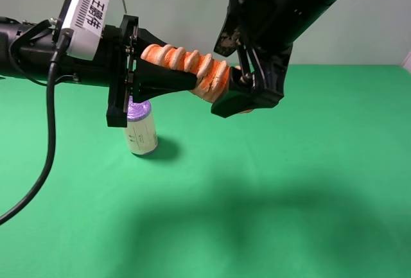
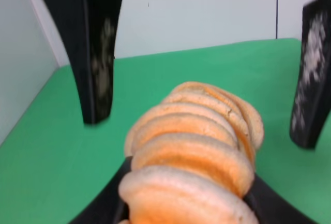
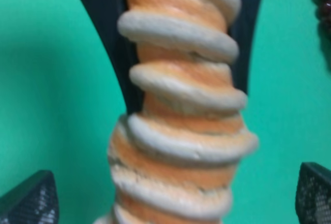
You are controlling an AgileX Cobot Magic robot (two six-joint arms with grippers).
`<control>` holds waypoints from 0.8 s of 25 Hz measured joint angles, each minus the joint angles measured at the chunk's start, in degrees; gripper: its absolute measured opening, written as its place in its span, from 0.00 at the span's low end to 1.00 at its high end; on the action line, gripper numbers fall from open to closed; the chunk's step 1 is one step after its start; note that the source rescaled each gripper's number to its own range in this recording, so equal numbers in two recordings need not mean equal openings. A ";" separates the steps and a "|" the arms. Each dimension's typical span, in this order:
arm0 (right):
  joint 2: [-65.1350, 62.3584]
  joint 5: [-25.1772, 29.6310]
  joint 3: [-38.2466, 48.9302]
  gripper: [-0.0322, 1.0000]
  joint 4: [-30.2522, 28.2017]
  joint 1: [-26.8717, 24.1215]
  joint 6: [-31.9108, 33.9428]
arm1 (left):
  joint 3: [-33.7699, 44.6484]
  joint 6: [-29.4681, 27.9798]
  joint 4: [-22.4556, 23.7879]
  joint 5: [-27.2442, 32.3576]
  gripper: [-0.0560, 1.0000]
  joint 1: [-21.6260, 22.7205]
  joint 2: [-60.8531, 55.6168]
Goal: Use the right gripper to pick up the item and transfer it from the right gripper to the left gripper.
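Left gripper (image 1: 192, 78) holds the item (image 1: 185, 60) nearly level, pointing rightward.

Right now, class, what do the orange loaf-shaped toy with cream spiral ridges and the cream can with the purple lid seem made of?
The orange spiral-ridged loaf is probably soft foam or rubbery plastic: its ridges are matte and slightly scuffed. The cream can with purple lid is likely metal or plastic: its wall is smooth and printed.

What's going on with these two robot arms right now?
A handover in mid-air. The left gripper is clamped on the orange spiral toy loaf, while the right gripper stands open, clear of it on either side. A purple-lidded can stands on the green table below.
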 joint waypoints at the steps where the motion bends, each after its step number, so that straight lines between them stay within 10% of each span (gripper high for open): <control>1: -0.68 0.02 0.00 1.00 -0.88 0.00 1.23 | 0.00 0.00 0.00 -0.05 0.13 0.00 0.00; 12: -4.67 -3.02 0.15 1.00 -20.50 -1.51 29.62 | 0.00 0.00 -0.13 -0.33 0.11 0.00 0.00; 20: -4.67 -2.64 0.79 1.00 -5.86 -20.17 31.47 | 0.00 0.00 -1.94 -0.33 0.11 0.00 0.00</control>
